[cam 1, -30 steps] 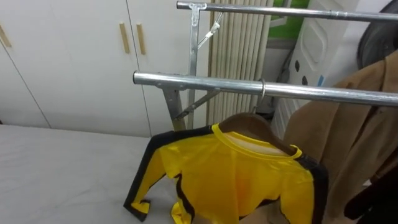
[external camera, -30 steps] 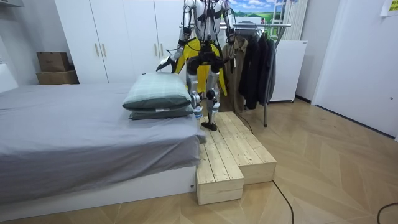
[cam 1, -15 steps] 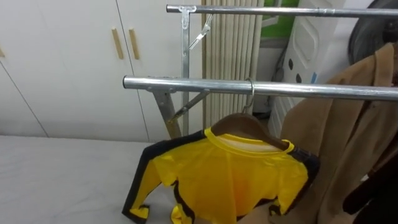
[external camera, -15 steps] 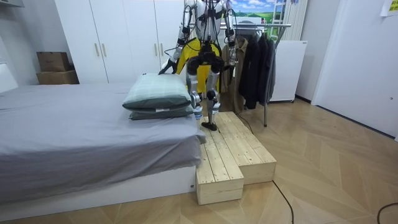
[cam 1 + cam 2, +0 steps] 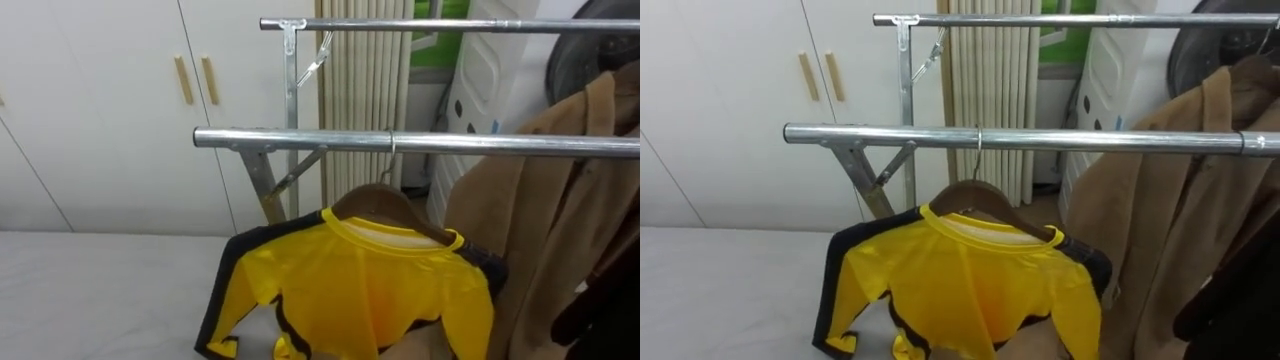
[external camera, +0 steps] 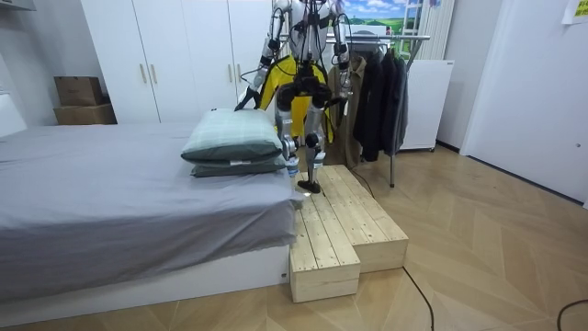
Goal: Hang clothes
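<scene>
the yellow shirt (image 5: 370,290) hangs on a wooden hanger (image 5: 385,198) whose wire hook (image 5: 391,165) sits over the near rail (image 5: 290,138) of the clothes rack, not far from that rail's free left end. the shirt points collar up and hem down, so its long axis is vertical. its front faces the robot, and the hanger's own long axis lies roughly along the rail instead of square across it, the right shoulder dipping a little lower than the left. 1 black-edged sleeve (image 5: 225,300) sticks out low to the left, over the bed (image 5: 90,290). by my reading the garment is already hung and let go, and the step in hand is lowering both open hands away from it. to do it well, make sure the hook is fully over the rail and ease off without a tug so the hanger cannot swing toward the open end. the left hand (image 6: 248,92) is a small dark shape by that sleeve in the room view. neither it nor the right hand grasps anything. the robot stands on a wooden platform (image 6: 340,221) facing the rack.
</scene>
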### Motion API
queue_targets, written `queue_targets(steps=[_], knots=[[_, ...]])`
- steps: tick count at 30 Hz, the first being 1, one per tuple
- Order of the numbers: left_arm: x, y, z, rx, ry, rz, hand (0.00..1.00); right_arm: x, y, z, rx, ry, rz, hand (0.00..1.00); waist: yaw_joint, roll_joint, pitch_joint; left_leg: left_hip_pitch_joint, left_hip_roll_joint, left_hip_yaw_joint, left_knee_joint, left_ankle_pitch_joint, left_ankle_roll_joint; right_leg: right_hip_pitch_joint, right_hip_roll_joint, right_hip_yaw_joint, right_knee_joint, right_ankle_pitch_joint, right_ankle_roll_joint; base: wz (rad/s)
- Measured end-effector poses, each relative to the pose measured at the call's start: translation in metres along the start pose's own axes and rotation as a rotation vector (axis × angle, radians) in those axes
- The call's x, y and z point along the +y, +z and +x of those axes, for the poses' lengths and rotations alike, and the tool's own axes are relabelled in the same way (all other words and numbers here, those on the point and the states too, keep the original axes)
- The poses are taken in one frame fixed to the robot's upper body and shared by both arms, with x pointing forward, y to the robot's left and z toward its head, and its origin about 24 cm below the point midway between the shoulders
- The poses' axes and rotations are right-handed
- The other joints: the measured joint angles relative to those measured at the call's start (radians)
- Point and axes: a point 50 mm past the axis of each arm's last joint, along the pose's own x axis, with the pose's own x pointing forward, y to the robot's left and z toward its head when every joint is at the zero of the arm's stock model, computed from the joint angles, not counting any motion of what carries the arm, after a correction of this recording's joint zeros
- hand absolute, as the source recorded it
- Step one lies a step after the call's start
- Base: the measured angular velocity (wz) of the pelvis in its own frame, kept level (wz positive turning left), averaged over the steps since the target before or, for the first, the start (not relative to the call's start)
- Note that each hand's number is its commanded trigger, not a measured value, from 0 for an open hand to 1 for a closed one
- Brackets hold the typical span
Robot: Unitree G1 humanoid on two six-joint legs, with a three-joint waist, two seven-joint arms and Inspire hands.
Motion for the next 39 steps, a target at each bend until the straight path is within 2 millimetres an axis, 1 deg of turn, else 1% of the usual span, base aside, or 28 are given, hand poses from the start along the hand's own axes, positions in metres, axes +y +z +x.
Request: queue_targets(steps=[6,10,11,13,14,15,16,18,19,20,21,22,23,24,25,26,27,28,29,30,31,32,33,34,35,37,38,39], knots=[[-0.003,0.006,0.002,0.000,-0.023,0.018,0.00,0.005,0.015,0.003,-0.020,-0.001,-0.048,0.00,0.002,0.011,-0.0001,-0.014,0.000,-0.003,0.001,0.000,0.000,-0.013,0.000,-0.006,0.002,0.001,0.000,0.01],[-0.004,0.010,0.003,-0.005,-0.033,0.025,0.00,0.007,0.023,0.004,-0.029,0.001,-0.109,0.00,0.005,0.012,0.0006,-0.016,-0.002,-0.012,0.007,0.000,0.000,-0.016,-0.011,-0.045,0.015,-0.007,-0.007,0.16],[-0.003,0.011,0.004,-0.007,-0.033,0.027,0.00,0.008,0.024,0.004,-0.027,0.003,-0.127,0.00,0.003,0.011,0.0006,-0.016,-0.004,-0.024,0.010,0.000,-0.001,-0.018,-0.014,-0.063,0.025,-0.014,-0.014,0.27],[-0.005,0.015,0.004,-0.018,-0.038,0.028,0.00,0.009,0.026,0.004,-0.026,0.004,-0.158,0.00,0.003,0.010,0.0006,-0.026,-0.007,-0.040,0.023,-0.002,-0.003,-0.021,-0.024,-0.088,0.040,-0.030,-0.012,0.43],[-0.007,0.019,0.005,-0.028,-0.042,0.011,0.00,0.009,0.030,0.005,-0.028,0.006,-0.192,0.00,0.011,0.010,0.0009,-0.032,-0.009,-0.043,0.030,-0.002,-0.003,-0.022,-0.030,-0.112,0.044,-0.034,-0.017,0.47],[-0.008,0.021,0.005,-0.033,-0.044,0.004,0.00,0.010,0.032,0.005,-0.028,0.010,-0.213,0.00,0.016,0.010,0.0009,-0.037,-0.009,-0.046,0.036,-0.002,-0.003,-0.023,-0.032,-0.121,0.045,-0.036,-0.019,0.53],[-0.010,0.026,0.005,-0.058,-0.050,0.016,0.00,0.013,0.037,0.006,-0.032,0.017,-0.272,0.00,0.023,0.010,0.0007,-0.053,-0.010,-0.069,0.047,-0.002,-0.004,-0.025,-0.040,-0.147,0.045,-0.042,-0.018,0.65],[-0.010,0.033,0.005,-0.098,-0.051,0.015,0.00,0.019,0.050,0.007,-0.047,0.022,-0.389,0.00,0.036,0.006,-0.0005,-0.089,-0.014,-0.106,0.070,-0.002,-0.005,-0.042,-0.054,-0.199,0.056,-0.048,-0.028,0.81],[-0.010,0.037,0.005,-0.123,-0.054,0.011,0.00,0.023,0.058,0.008,-0.056,0.021,-0.466,0.00,0.048,0.005,-0.0018,-0.114,-0.015,-0.129,0.087,-0.002,-0.006,-0.052,-0.066,-0.249,0.058,-0.048,-0.038,1.05],[-0.011,0.042,0.005,-0.147,-0.065,0.014,0.00,0.025,0.065,0.008,-0.063,0.017,-0.540,0.00,0.066,0.004,-0.0015,-0.136,-0.016,-0.139,0.103,0.000,-0.009,-0.054,-0.086,-0.323,0.052,-0.053,-0.045,1.11],[-0.012,0.044,0.005,-0.157,-0.071,0.018,0.00,0.026,0.068,0.008,-0.063,0.013,-0.585,0.00,0.080,0.003,-0.0018,-0.148,-0.015,-0.139,0.111,0.001,-0.011,-0.054,-0.095,-0.362,0.051,-0.057,-0.047,1.17],[-0.012,0.046,0.005,-0.166,-0.075,0.018,0.00,0.028,0.074,0.008,-0.066,0.007,-0.652,0.00,0.105,0.002,-0.0015,-0.174,-0.012,-0.140,0.134,0.003,-0.014,-0.055,-0.114,-0.443,0.047,-0.067,-0.054,1.25],[-0.013,0.045,0.005,-0.162,-0.080,0.018,0.00,0.028,0.078,0.008,-0.063,0.001,-0.687,0.00,0.124,-0.001,-0.0030,-0.202,-0.007,-0.129,0.156,0.004,-0.015,-0.054,-0.127,-0.503,0.036,-0.073,-0.057,1.36],[-0.013,0.044,0.005,-0.157,-0.086,0.017,0.00,0.028,0.079,0.008,-0.063,-0.001,-0.689,0.00,0.132,-0.003,-0.0018,-0.215,-0.003,-0.110,0.171,0.003,-0.015,-0.055,-0.134,-0.534,0.035,-0.078,-0.060,1.53],[-0.014,0.046,0.005,-0.164,-0.100,0.029,0.00,0.025,0.079,0.008,-0.050,-0.018,-0.704,0.00,0.150,-0.007,-0.0023,-0.234,0.011,-0.064,0.212,-0.006,-0.010,-0.054,-0.145,-0.591,0.038,-0.091,-0.065,1.49],[-0.015,0.047,0.005,-0.171,-0.114,0.030,0.00,0.022,0.079,0.008,-0.041,-0.035,-0.705,0.00,0.169,-0.011,-0.0021,-0.238,0.026,-0.010,0.269,-0.033,-0.004,-0.053,-0.155,-0.643,0.048,-0.107,-0.066,1.41],[-0.016,0.047,0.004,-0.174,-0.122,0.029,0.00,0.022,0.079,0.008,-0.036,-0.042,-0.702,0.00,0.174,-0.013,-0.0027,-0.237,0.032,0.016,0.300,-0.050,-0.002,-0.053,-0.159,-0.667,0.054,-0.117,-0.065,1.29],[-0.017,0.047,0.004,-0.175,-0.130,0.022,0.00,0.020,0.079,0.008,-0.028,-0.054,-0.690,0.00,0.180,-0.013,-0.0028,-0.231,0.054,0.069,0.360,-0.084,0.001,-0.054,-0.163,-0.719,0.059,-0.130,-0.068,1.38],[-0.018,0.051,0.004,-0.196,-0.149,0.028,0.00,0.019,0.077,0.007,-0.019,-0.059,-0.679,0.00,0.180,-0.014,-0.0023,-0.216,0.081,0.135,0.405,-0.111,0.004,-0.053,-0.168,-0.777,0.059,-0.138,-0.073,1.44],[-0.019,0.054,0.003,-0.210,-0.159,0.026,0.00,0.018,0.077,0.007,-0.018,-0.060,-0.678,0.00,0.178,-0.015,-0.0029,-0.206,0.092,0.167,0.417,-0.121,0.005,-0.052,-0.171,-0.810,0.059,-0.142,-0.074,1.65],[-0.022,0.062,0.002,-0.244,-0.184,0.015,0.00,0.017,0.078,0.007,-0.014,-0.063,-0.674,0.00,0.167,-0.013,-0.0033,-0.183,0.106,0.211,0.426,-0.136,0.006,-0.051,-0.178,-0.880,0.058,-0.151,-0.074,1.78],[-0.026,0.069,0.001,-0.266,-0.209,-0.002,0.00,0.015,0.078,0.007,-0.014,-0.069,-0.658,0.00,0.157,-0.013,-0.0038,-0.155,0.105,0.245,0.411,-0.151,0.008,-0.050,-0.185,-0.945,0.060,-0.161,-0.060,1.76],[-0.028,0.073,0.000,-0.283,-0.220,-0.008,0.00,0.014,0.079,0.006,-0.014,-0.071,-0.651,0.00,0.157,-0.013,-0.0034,-0.140,0.097,0.257,0.385,-0.156,0.006,-0.051,-0.189,-0.967,0.065,-0.166,-0.053,1.52],[-0.030,0.079,-0.002,-0.313,-0.241,-0.015,0.00,0.013,0.079,0.006,-0.012,-0.074,-0.651,0.00,0.158,-0.013,-0.0035,-0.100,0.081,0.282,0.323,-0.167,0.005,-0.055,-0.193,-1.012,0.072,-0.176,-0.035,1.00],[-0.030,0.082,-0.002,-0.322,-0.251,-0.018,0.00,0.012,0.078,0.006,-0.010,-0.074,-0.648,0.00,0.157,-0.013,-0.0039,-0.082,0.073,0.292,0.290,-0.170,0.007,-0.054,-0.193,-1.033,0.073,-0.180,-0.028,1.07],[-0.030,0.094,-0.002,-0.353,-0.277,-0.053,0.00,0.011,0.077,0.006,-0.008,-0.073,-0.642,0.00,0.158,-0.018,-0.0059,-0.038,0.032,0.340,0.163,-0.190,0.030,-0.062,-0.204,-1.106,0.094,-0.189,-0.010,0.82],[-0.030,0.094,-0.001,-0.350,-0.281,-0.082,0.00,0.012,0.076,0.006,-0.005,-0.071,-0.642,0.00,0.167,-0.034,-0.0163,-0.034,0.018,0.338,0.123,-0.193,0.027,-0.079,-0.227,-1.124,0.131,-0.195,0.011,0.40],[-0.031,0.094,-0.002,-0.347,-0.286,-0.098,0.00,0.011,0.075,0.006,-0.004,-0.074,-0.640,0.00,0.170,-0.033,-0.0194,-0.032,0.022,0.337,0.108,-0.193,0.025,-0.084,-0.234,-1.134,0.148,-0.192,0.028,0.15]])
